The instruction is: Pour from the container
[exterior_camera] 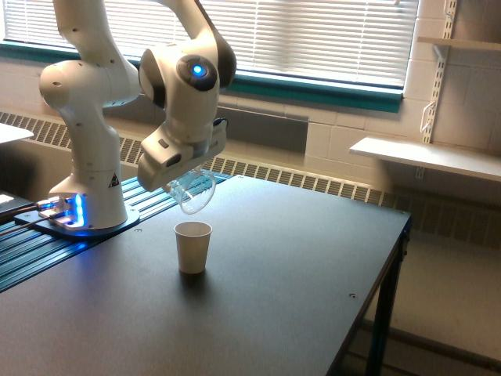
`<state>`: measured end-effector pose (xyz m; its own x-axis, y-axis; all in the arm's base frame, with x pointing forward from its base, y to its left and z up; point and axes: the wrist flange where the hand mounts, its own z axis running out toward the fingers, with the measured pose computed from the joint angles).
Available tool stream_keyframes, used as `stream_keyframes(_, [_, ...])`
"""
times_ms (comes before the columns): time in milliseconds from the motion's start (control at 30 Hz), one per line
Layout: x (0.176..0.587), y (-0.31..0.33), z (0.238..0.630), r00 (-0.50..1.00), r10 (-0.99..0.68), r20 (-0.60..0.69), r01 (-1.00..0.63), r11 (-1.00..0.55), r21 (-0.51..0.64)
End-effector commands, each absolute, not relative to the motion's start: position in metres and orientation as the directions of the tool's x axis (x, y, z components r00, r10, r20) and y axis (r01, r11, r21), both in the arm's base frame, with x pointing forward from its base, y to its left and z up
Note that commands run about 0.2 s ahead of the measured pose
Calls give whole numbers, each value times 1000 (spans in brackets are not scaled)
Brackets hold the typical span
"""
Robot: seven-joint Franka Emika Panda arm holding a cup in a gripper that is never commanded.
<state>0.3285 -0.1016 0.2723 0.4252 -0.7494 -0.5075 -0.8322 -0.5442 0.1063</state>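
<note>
The container is a clear see-through jar, held tilted with its mouth turned down and to the exterior view's right. No pieces show inside it now. My gripper is shut on the container, above and slightly behind a small white paper cup that stands upright on the dark table. The jar's rim hangs a short way above the cup's mouth, not touching it.
The arm's white base with blue lights stands on a ribbed platform at the exterior view's left. The table's edge runs along the right side, with a drop to the floor. A wall shelf and window blinds are behind.
</note>
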Motion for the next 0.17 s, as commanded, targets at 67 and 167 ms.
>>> stream_keyframes(67, [334, -101, 290, 451, -762, -465, -830, -549, 95])
stream_keyframes(167, [333, -100, 291, 451, -762, -465, -830, -549, 95])
